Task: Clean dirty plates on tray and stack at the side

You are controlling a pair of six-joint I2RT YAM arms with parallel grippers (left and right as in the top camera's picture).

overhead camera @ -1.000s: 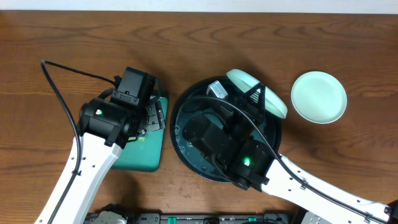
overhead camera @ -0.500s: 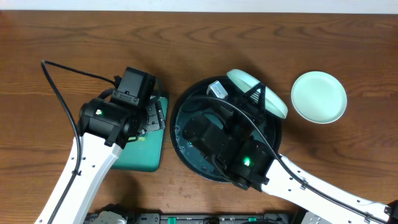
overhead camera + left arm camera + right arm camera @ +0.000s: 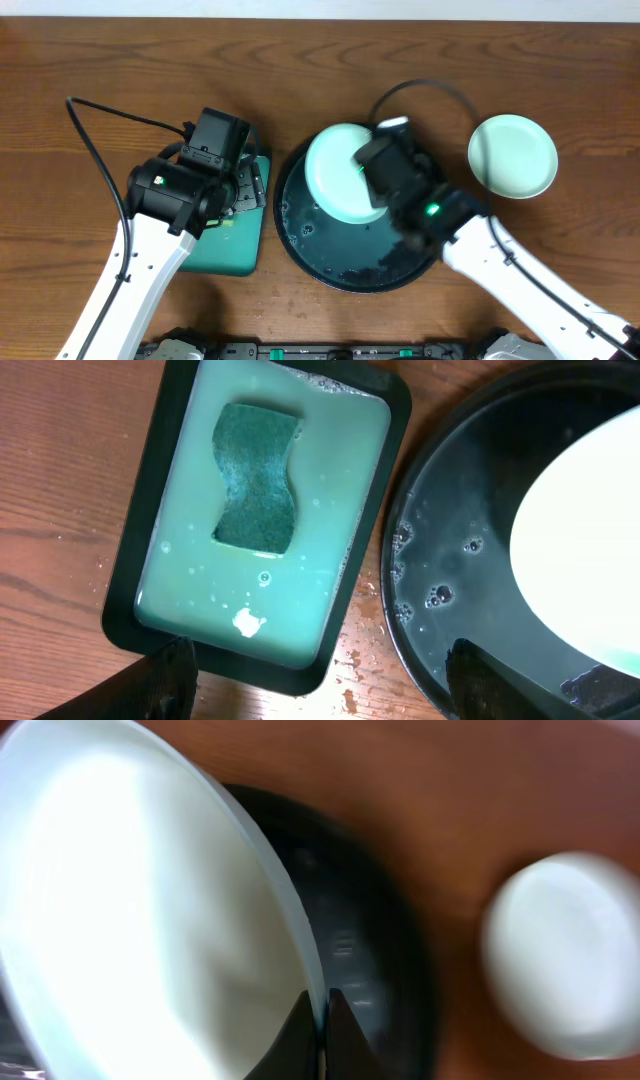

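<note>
A pale mint plate (image 3: 335, 172) hangs over the far left part of the black tray (image 3: 330, 255), its face turned up. My right gripper (image 3: 375, 165) is shut on its right rim. The right wrist view shows the fingers (image 3: 322, 1005) pinching the thin edge of the plate (image 3: 150, 910) above the tray (image 3: 370, 940). A second mint plate (image 3: 513, 155) lies on the wooden tabletop to the right of the tray, blurred in the wrist view (image 3: 565, 960). My left gripper (image 3: 245, 190) hovers open over the teal tray, its fingers (image 3: 170, 680) wide apart and holding nothing.
The teal rectangular tray (image 3: 130, 570) holds soapy liquid and a green sponge (image 3: 258, 480), just left of the black tray (image 3: 450, 540). Water drops lie on the wood between them. My left arm's black cable (image 3: 110, 110) loops above the table at the left.
My right arm has swung round and carried the plate from the tray's far right rim leftward over the tray, turning it face up. The left arm has not moved.
</note>
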